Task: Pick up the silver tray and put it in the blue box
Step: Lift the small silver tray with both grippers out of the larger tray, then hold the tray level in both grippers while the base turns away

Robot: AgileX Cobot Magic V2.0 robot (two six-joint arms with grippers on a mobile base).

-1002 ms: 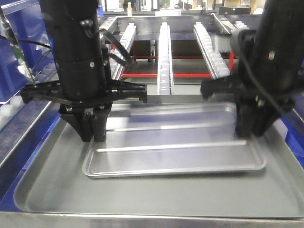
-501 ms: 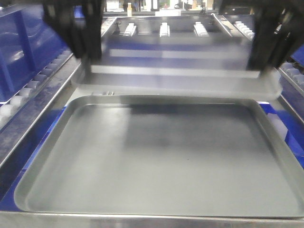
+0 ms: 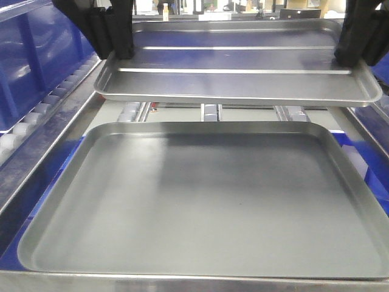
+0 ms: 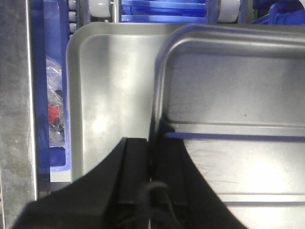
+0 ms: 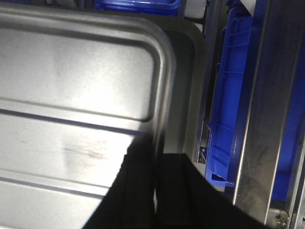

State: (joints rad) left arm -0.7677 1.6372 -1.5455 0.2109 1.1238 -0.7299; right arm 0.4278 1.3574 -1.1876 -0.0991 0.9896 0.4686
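The silver tray (image 3: 237,61) hangs level in the air above the far edge of the larger grey tray (image 3: 206,201), clear of it. The left gripper (image 4: 151,148) pinches its left rim and the right gripper (image 5: 155,162) its right rim, fingers narrow on the metal

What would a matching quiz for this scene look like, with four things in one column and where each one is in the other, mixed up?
Things:
1 silver tray
2 large grey tray
3 left tool
4 right tool

Places:
A shut on the silver tray's right end
B lying low, beneath the other tray
C held level in the air
D shut on the silver tray's left end

Pairs: 1-C, 2-B, 3-D, 4-A
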